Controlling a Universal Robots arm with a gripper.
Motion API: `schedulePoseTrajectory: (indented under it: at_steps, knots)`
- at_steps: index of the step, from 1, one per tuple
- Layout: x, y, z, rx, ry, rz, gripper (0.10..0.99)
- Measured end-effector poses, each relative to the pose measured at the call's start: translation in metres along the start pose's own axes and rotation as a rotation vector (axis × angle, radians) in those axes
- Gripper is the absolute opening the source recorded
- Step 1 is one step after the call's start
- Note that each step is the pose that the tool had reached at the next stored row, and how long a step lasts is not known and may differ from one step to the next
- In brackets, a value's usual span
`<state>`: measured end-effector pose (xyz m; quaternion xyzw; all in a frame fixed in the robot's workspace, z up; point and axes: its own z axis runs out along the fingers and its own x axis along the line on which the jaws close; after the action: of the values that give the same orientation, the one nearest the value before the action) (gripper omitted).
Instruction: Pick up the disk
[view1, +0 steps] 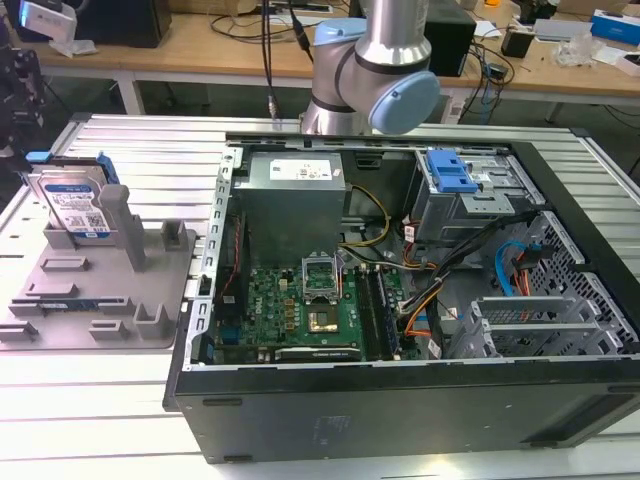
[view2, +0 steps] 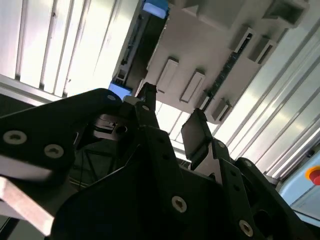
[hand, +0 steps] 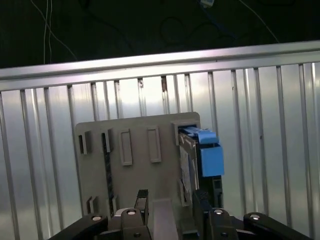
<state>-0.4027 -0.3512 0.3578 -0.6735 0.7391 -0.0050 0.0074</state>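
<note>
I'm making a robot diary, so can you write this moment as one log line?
gripper: open, holding nothing | disk: standing on edge in grey tray, untouched | status: not yet picked up

The disk (view1: 75, 205) stands in the tray (view1: 100, 300), to the exterior view's left of the computer case (view1: 400, 405).

Exterior view evenly lit; second wrist view: glare on table (view2: 45, 45), hand (view2: 171, 109) shadowed.

No legible text or signs anywhere
</note>
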Motion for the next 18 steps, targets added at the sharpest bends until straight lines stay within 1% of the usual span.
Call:
schedulePoseTrajectory:
  at_steps: [1, 3, 6, 7, 9, 10, 18]
  knots:
    - [-0.0051, 0.0038, 0.0001, 0.0, 0.0, -0.001, 0.482]
    - [-0.0105, 0.0068, 0.0001, 0.0, 0.0, -0.003, 0.482]
    - [-0.0225, 0.0132, 0.0001, 0.0, -0.0001, -0.007, 0.482]
    - [-0.0264, 0.0175, 0.0003, 0.0, -0.0001, -0.008, 0.482]
    - [-0.0285, 0.0224, 0.0004, 0.0, 0.0, -0.01, 0.482]
    - [-0.0285, 0.0231, 0.0005, 0.0, 0.0001, -0.011, 0.482]
    - [-0.0286, 0.0233, 0.0004, 0.0, 0.0004, -0.011, 0.482]
